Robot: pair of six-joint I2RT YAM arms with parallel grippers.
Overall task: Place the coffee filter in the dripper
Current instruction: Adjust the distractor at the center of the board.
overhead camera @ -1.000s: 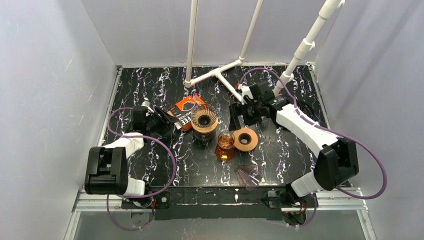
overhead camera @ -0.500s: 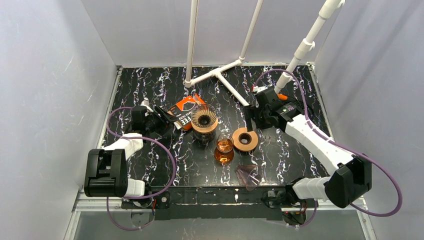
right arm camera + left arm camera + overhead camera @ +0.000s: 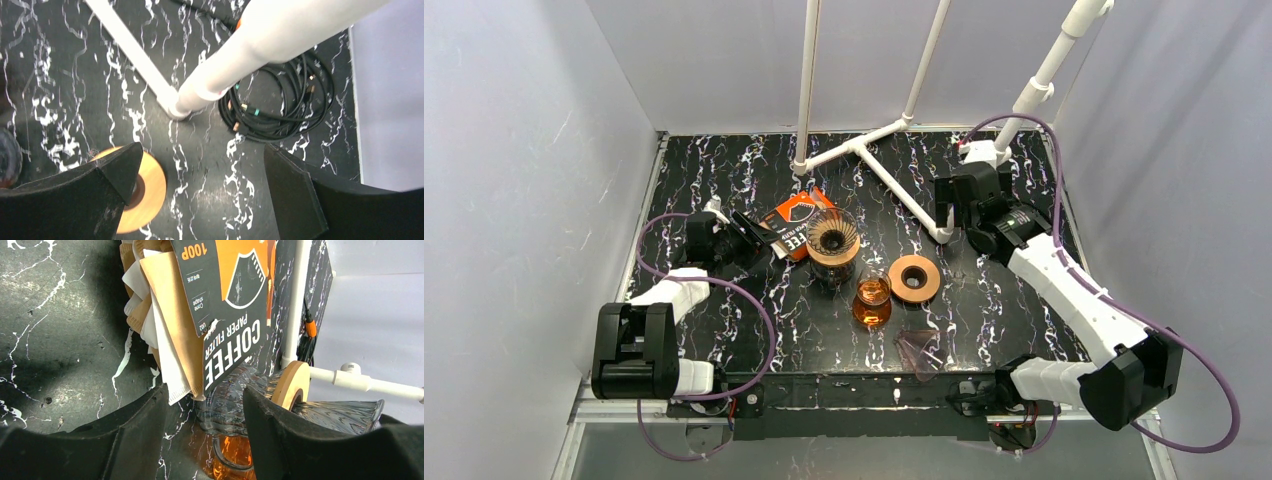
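Brown filters (image 3: 162, 325) lie half hidden under orange pack (image 3: 235, 300).

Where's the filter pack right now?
Top view, left of centre: the filter pack sits beside the dripper, on its left, just ahead of the left gripper.

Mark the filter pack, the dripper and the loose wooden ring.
filter pack (image 3: 235, 335), left wrist view, printed card label.
dripper (image 3: 833, 238), top external view, inside of the cone.
wooden ring (image 3: 898, 280), top external view, left side of the wood band.
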